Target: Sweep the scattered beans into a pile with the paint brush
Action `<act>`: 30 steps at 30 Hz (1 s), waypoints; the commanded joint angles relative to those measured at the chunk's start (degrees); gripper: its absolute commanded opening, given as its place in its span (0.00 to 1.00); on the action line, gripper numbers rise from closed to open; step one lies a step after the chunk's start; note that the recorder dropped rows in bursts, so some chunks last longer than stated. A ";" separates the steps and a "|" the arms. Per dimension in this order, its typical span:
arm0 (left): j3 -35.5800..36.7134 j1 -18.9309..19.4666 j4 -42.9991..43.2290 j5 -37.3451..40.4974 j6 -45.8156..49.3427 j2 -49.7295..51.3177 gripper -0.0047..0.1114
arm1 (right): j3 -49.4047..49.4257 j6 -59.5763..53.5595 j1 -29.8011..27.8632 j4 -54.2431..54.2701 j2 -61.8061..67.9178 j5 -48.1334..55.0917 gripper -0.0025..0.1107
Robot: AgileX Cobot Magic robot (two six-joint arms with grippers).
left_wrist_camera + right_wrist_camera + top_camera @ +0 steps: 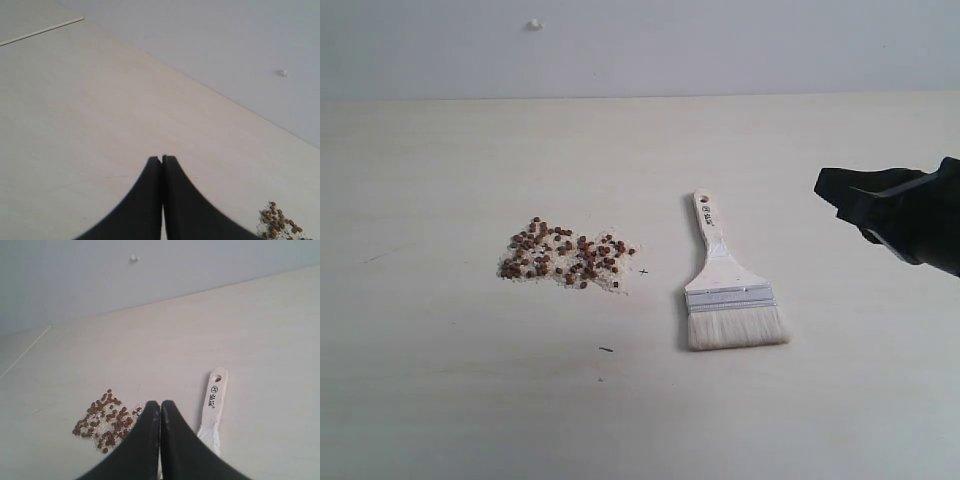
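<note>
The reddish-brown beans (565, 256) lie with pale crumbs in one loose hand-sized cluster left of the table's middle; they also show in the right wrist view as beans (105, 421) and at the corner of the left wrist view as beans (278, 224). The paint brush (728, 285) lies flat to their right, handle pointing away, white bristles toward the front; its handle (214, 400) shows in the right wrist view. My right gripper (160, 404) is shut and empty, hovering at the right edge as a black gripper (842, 186), apart from the brush. My left gripper (162, 158) is shut on nothing.
A small dark sliver (606, 349) lies in front of the beans, and a tiny cross mark (643, 271) sits between beans and brush. A pale wall (640, 45) rises behind the table's far edge, with a small white bump (533, 24) on it.
</note>
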 commanded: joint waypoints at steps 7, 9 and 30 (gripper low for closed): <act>0.22 0.15 -0.32 0.15 0.07 0.41 0.04 | 0.37 -13.63 -0.31 1.14 -0.37 0.27 0.02; 0.22 0.15 -0.32 0.15 0.07 0.41 0.04 | 0.37 -13.63 -0.31 1.14 -0.37 0.27 0.02; 0.22 0.15 -0.32 0.15 0.07 0.41 0.04 | 0.37 -21.82 -0.31 15.88 -27.58 25.01 0.02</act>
